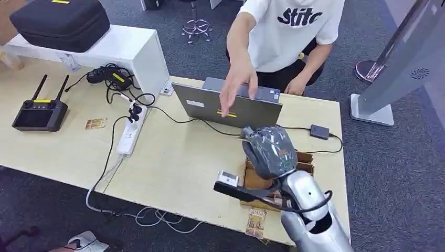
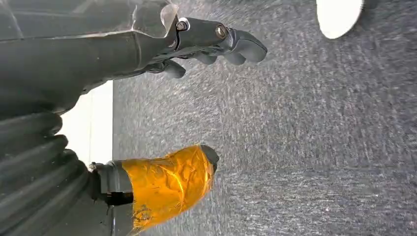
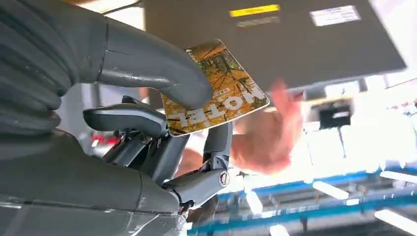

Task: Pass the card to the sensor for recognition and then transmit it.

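Here the thumb and fingers [image 3: 147, 120] of the right hand [image 1: 270, 149] pinch the card [image 3: 216, 91], at the centre of the right wrist frame. A person's hand [image 1: 237, 84] reaches over the laptop [image 1: 225, 107] on the bench [image 1: 173, 163]. The left hand [image 2: 196, 44] hangs over carpet, fingers loosely curled, holding nothing.

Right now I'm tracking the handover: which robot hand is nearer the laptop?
Right. The right robot hand is raised just before the laptop, pinching the card; the left robot hand hangs over carpet.

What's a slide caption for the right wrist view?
Right hand pinches the hotel card between thumb and fingers, raised toward a person's hand by the laptop.
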{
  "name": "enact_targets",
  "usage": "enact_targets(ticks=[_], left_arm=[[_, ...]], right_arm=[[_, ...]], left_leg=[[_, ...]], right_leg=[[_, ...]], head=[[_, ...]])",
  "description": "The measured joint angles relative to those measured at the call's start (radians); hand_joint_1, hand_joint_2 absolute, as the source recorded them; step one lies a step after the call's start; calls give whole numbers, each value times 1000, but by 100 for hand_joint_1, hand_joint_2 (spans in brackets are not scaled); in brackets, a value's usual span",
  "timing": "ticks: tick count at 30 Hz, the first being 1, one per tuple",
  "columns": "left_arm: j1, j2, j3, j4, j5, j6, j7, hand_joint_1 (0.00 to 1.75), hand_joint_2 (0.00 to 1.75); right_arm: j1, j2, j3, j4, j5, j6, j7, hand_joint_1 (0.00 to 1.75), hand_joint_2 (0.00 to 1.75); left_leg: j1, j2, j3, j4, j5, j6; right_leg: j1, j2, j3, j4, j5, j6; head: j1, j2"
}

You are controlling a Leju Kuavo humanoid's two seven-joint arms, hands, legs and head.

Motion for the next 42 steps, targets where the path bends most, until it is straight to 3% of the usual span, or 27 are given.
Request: enact_targets(ticks=[8,10,17,20,25,28,33,35,37,40,42], left_arm=[[-9,8,-36,0,-38,-3,-8,0,175],[-12,9,-42,0,-42,-3,-8,0,175],[-13,11,-56,0,-46,-2,-9,0,175],[-13,11,-57,0,-48,-2,-9,0,175],[-11,11,-57,0,-49,-1,-9,0,175],[-9,10,-57,0,-48,-1,-10,0,175],[-6,11,-57,0,-31,-2,-10,0,175],[-2,11,-57,0,-31,-2,-10,0,175],[-1,11,-57,0,-31,-2,-10,0,175],[-11,11,-57,0,-17,-10,-14,0,175],[-12,10,-57,0,7,-18,-34,0,175]], right_arm=[[-268,126,-124,309,-215,110,27,175,175],[-303,146,-173,365,-276,119,20,0,175],[-341,178,-304,452,-393,100,-18,0,175],[-325,179,-379,447,-535,89,-74,0,175],[-263,175,-583,351,-808,56,-159,0,175],[-215,166,-728,275,-955,-4,-215,0,175],[-126,97,-1034,253,-1268,47,-326,0,175],[-94,63,-1139,277,-1277,87,-368,0,175],[-82,56,-1190,285,-1272,96,-375,0,175],[-58,33,-1273,309,-1287,49,-370,0,175],[-6,-19,-1339,385,-1348,47,-412,0,175]], left_leg=[[1,0,0,0,2,-1],[1,0,0,0,2,-1],[1,-1,0,0,2,-1],[1,-1,0,1,2,0],[0,-2,0,1,2,0],[0,-3,0,1,1,0],[0,-6,-1,1,0,2],[-1,-6,-3,1,0,2],[-1,-1,-2,1,0,2],[0,0,1,1,-1,1],[2,-8,2,1,-2,2]], right_leg=[[1,0,0,0,1,-1],[1,0,0,0,1,-1],[1,0,0,0,1,-1],[1,-1,0,0,1,-1],[0,-2,0,-1,1,-1],[0,-3,0,-1,1,-1],[0,-6,2,-3,1,0],[0,-6,1,-3,2,1],[-1,-1,0,-3,2,1],[0,0,-3,-3,1,0],[1,-7,2,-4,-3,5]], head=[[0,0],[0,0],[0,0],[0,0],[0,0],[0,0],[0,0],[0,0],[0,0],[0,0],[0,0]])
